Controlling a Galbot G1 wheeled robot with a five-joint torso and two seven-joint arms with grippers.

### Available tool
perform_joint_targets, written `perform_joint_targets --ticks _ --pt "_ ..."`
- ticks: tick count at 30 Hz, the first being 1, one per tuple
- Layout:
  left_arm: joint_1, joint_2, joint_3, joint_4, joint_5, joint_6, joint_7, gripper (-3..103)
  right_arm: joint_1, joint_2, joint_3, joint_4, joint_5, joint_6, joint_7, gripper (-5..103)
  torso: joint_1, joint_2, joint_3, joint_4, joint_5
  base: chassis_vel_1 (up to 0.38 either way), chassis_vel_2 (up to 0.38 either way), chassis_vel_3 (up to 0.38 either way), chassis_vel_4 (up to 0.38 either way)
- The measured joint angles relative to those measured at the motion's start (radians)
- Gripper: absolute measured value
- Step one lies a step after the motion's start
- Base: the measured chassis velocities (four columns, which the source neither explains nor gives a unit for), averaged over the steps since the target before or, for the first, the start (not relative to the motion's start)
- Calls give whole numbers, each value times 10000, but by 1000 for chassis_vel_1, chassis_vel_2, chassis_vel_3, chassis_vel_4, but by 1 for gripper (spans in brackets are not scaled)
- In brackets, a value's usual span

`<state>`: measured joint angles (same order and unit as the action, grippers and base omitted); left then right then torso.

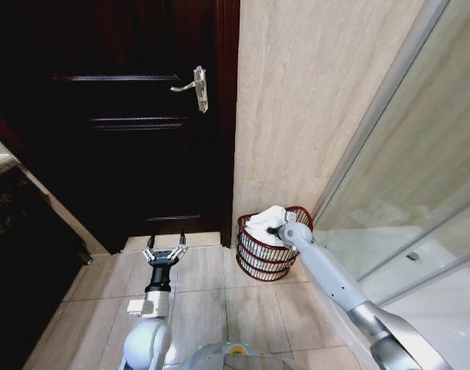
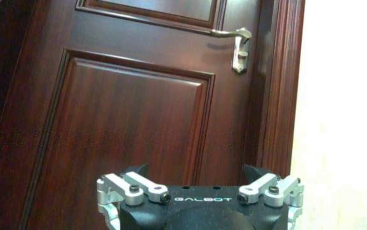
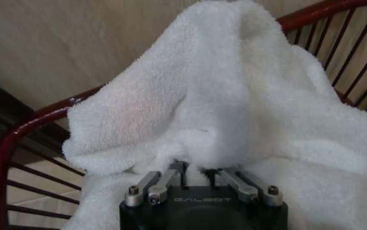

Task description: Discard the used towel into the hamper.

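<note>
- Right gripper (image 1: 275, 230) reaching into the hamper (image 1: 254, 258) at lower centre of the head view, arm stretched in from the lower right corner of the frame.
- Starting to open, letting go of the towel (image 3: 234, 110): in the right wrist view fingers (image 3: 170, 175) drawn close together, a fold of white terry cloth still between them and rising in a peak above.
- Towel (image 1: 264, 222) piled in the hamper's mouth, heaped above the rim; part draped over the far rim on the side toward the door (image 1: 119, 116).
- Hamper rim (image 3: 17, 139) dark red, curving round the towel in the right wrist view, thin wire bars below it; beige wall behind.
- Hamper standing on the tiled floor (image 1: 212, 308), against the beige tiled wall (image 1: 297, 100), just right of the dark wooden door frame and left of the glass partition (image 1: 404, 177).
- Left gripper (image 1: 165, 250) low at lower left of centre in the head view, held above the floor tiles, well apart from the hamper, pointing toward the door.
- Released: fingers (image 2: 122, 184) spread wide, nothing between them, seen in the left wrist view.
- Door handle (image 2: 234, 43) metal, at upper right of the left wrist view; same handle (image 1: 195, 87) at upper centre of the head view.
</note>
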<state>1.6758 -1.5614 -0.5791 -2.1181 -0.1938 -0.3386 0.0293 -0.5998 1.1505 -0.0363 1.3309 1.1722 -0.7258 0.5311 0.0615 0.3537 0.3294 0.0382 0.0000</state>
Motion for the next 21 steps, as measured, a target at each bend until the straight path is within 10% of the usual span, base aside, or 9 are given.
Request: perform_joint_targets --ticks 21 --pt "-21 -88 60 -33 26 -11 47 100 275 345 -264 -698 -344 -6 73 98 0 0 1 0 1 0 0 0 0"
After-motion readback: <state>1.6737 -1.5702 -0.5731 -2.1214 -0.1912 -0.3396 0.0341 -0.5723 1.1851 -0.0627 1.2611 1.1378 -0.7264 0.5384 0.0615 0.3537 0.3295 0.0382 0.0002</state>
